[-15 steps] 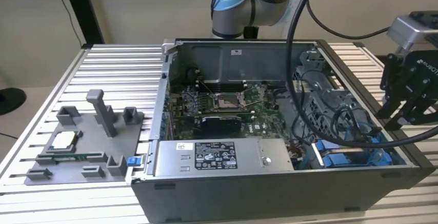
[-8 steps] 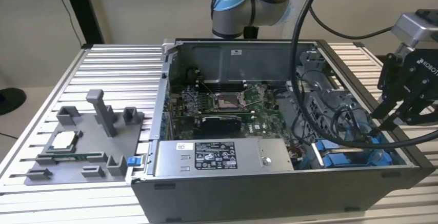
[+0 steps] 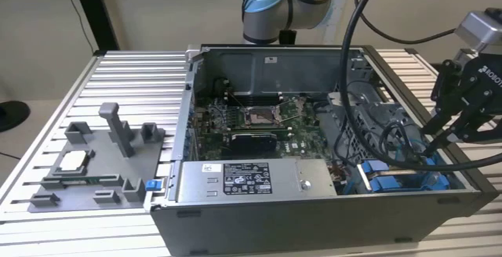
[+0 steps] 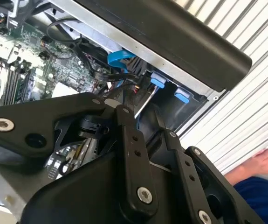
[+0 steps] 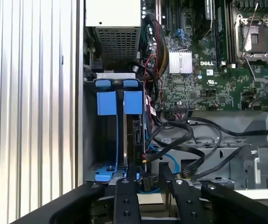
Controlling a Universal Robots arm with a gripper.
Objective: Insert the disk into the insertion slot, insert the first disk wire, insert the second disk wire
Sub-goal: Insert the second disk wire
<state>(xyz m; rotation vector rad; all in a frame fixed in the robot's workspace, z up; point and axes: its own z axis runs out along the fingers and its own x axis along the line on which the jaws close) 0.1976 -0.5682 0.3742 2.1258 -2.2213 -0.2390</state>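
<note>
The disk (image 5: 136, 133) stands on edge inside the insertion slot (image 5: 91, 140), its blue carrier (image 5: 120, 102) showing between the bay walls. In the exterior view the slot (image 3: 372, 180) is at the case's front corner on that view's right. My gripper (image 3: 431, 146) reaches down into the case just over the slot. In the first wrist view the gripper (image 5: 147, 175) sits at the disk's end, shut on a black connector of a blue disk wire (image 5: 170, 157). In the second wrist view the gripper (image 4: 144, 122) hangs over the blue carrier tabs (image 4: 158, 82).
The open computer case (image 3: 314, 216) lies on a ribbed aluminium table (image 3: 133, 80). A silver power-supply box (image 3: 235, 180) sits beside the slot, with black cable bundles (image 5: 189, 135) close by. A grey fixture tray (image 3: 86, 169) is at the exterior view's left. A person's hand (image 4: 266, 161) rests by the case.
</note>
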